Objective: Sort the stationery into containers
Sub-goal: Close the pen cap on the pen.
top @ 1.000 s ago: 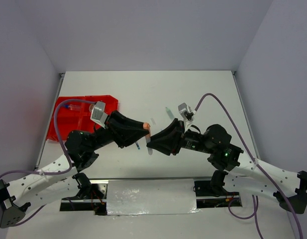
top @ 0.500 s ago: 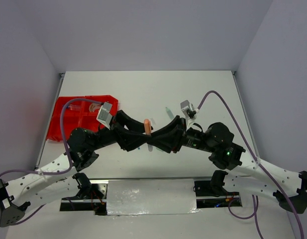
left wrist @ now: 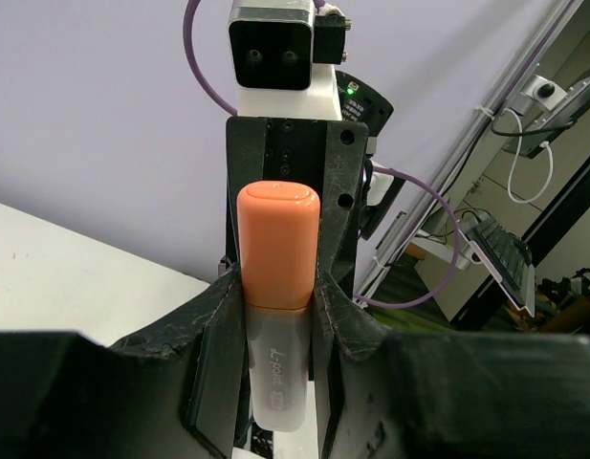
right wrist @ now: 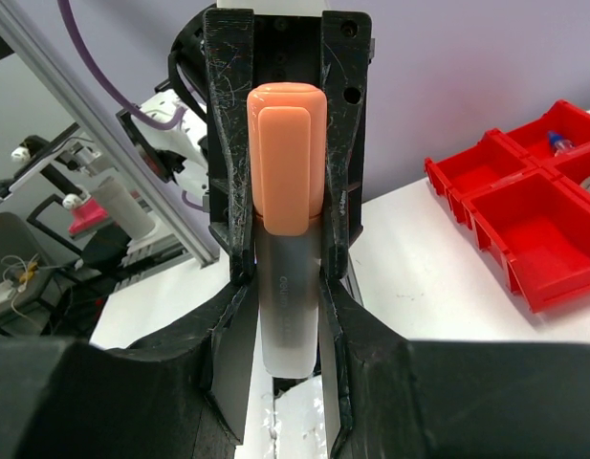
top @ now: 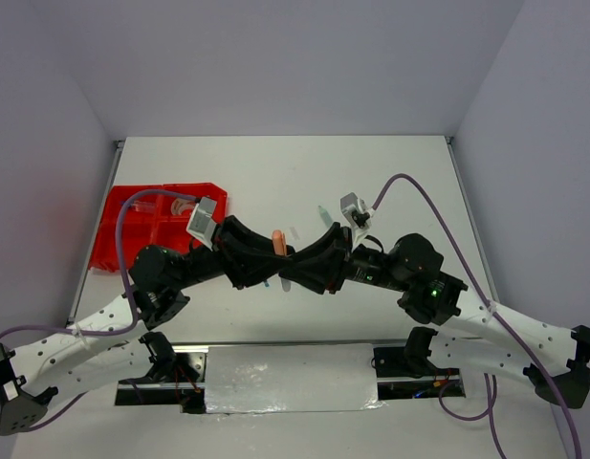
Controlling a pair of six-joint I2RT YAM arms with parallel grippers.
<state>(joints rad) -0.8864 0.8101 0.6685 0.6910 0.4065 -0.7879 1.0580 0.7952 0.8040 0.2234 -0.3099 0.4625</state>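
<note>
Left wrist view: the left gripper (left wrist: pixel 275 306) is clamped narrow on an orange marker (left wrist: pixel 278 244). Both fingers (left wrist: pixel 218 354) press where the orange cap meets the pale grey barrel. The marker is upright, cap up. Right behind it is the black frame of the opposite arm, with its white wrist camera (left wrist: pixel 280 43) on top and a lilac wall (left wrist: pixel 103 115) past that. Right wrist view: the right gripper (right wrist: pixel 290 296) is closed on the same marker, one finger on either side of the grey barrel below the cap. Just past them, the left gripper's fingers hug the cap end from both sides, so both claws hold the one marker, facing each other. Farther right in that view, the red tray (right wrist: pixel 486 206) rests on the white table (right wrist: pixel 419 258), with a blue-tipped item (right wrist: pixel 557 142) in one of its far compartments. Top external view: the arm bases are at the near edge and both arms bend inward. The claws meet over mid table, a bit left of centre, and the marker shows as a small orange stub between them. It is held well clear of the table. The tray lies well apart at the left edge, with some clear bits inside too small to name. A thin pale green item (top: pixel 323 212) lies on the table just beyond the right gripper.
</note>
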